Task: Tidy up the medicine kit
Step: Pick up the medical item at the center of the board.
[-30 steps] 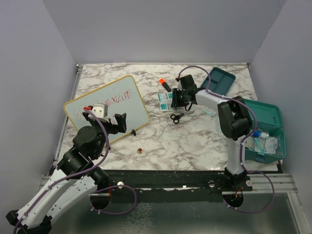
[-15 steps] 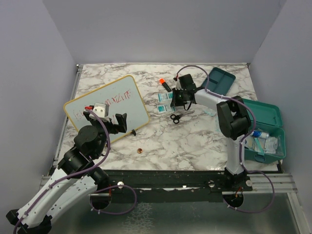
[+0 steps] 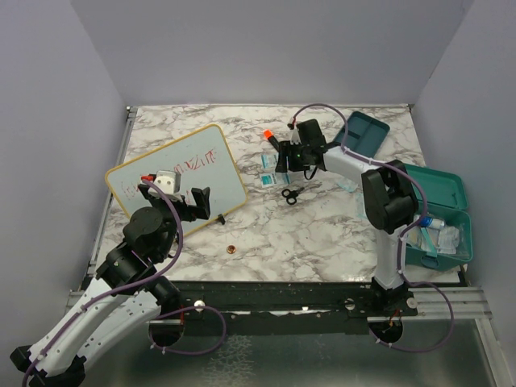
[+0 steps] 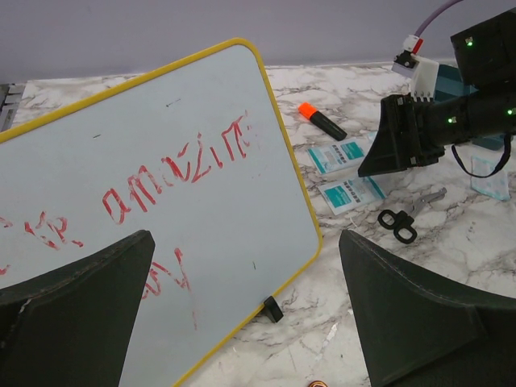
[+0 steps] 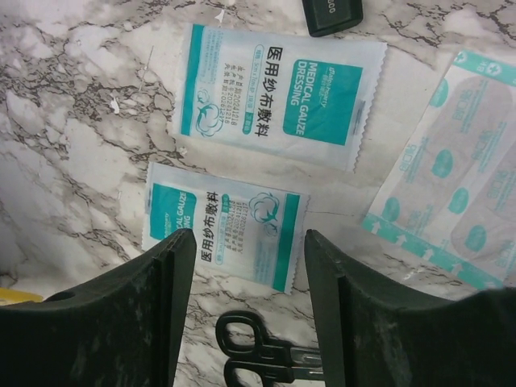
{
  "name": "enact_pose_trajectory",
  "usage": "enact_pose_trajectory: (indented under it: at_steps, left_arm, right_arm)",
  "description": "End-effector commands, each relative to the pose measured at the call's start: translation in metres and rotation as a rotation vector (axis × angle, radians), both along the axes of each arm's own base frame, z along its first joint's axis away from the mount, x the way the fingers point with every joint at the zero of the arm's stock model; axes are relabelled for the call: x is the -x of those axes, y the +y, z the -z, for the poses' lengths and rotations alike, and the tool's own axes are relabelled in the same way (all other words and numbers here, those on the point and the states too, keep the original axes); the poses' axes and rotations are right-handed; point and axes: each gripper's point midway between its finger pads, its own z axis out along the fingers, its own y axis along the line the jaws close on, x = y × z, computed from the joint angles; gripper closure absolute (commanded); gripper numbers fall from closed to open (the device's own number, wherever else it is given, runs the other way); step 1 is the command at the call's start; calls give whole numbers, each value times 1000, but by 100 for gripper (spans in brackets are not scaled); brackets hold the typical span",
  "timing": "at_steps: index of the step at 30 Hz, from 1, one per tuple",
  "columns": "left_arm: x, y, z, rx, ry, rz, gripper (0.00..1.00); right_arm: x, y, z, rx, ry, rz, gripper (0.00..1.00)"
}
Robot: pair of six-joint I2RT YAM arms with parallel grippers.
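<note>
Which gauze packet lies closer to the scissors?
The packet framed by the right gripper, right beside the scissors; the other packet lies beyond it, by the marker.

Counter layout, left to right.

Whiteboard [image 3: 176,179] on the left of the counter [image 3: 322,234], left hand [image 4: 246,242] above its near edge. At centre, two gauze packets [image 5: 278,93], one behind the other; marker [image 3: 273,140] just behind them, scissors [image 5: 258,355] just in front, strip of plasters [image 5: 451,161] to their right. Right hand [image 5: 246,242] over the nearer packet. Divided tray [image 3: 371,129] back right. Open case [image 3: 439,189] at the right edge, nearer than the tray, tube [image 3: 431,221] inside.
</note>
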Motion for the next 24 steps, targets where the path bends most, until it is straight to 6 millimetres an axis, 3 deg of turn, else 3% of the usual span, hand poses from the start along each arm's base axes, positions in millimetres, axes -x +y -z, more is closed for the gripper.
enact_pose_trajectory:
  at_steps: [1,11,14,19,24]
  left_arm:
    - [-1,-1,1,-7,-6,5,1]
    - [-1,-2,1,-8,-4,6,1]
    - [-1,-1,0,-8,-7,2,1]
    - [0,0,0,-5,-10,0,1]
    - [-1,-2,1,-8,-6,6,1]
  right_arm:
    - [-7,-1,5,40,0,22,34]
    - [3,9,42,188,88,31,32]
    - [13,-4,63,317,131,95,35]
    - [23,1,76,284,152,71,55]
    - [22,8,67,246,119,40,76]
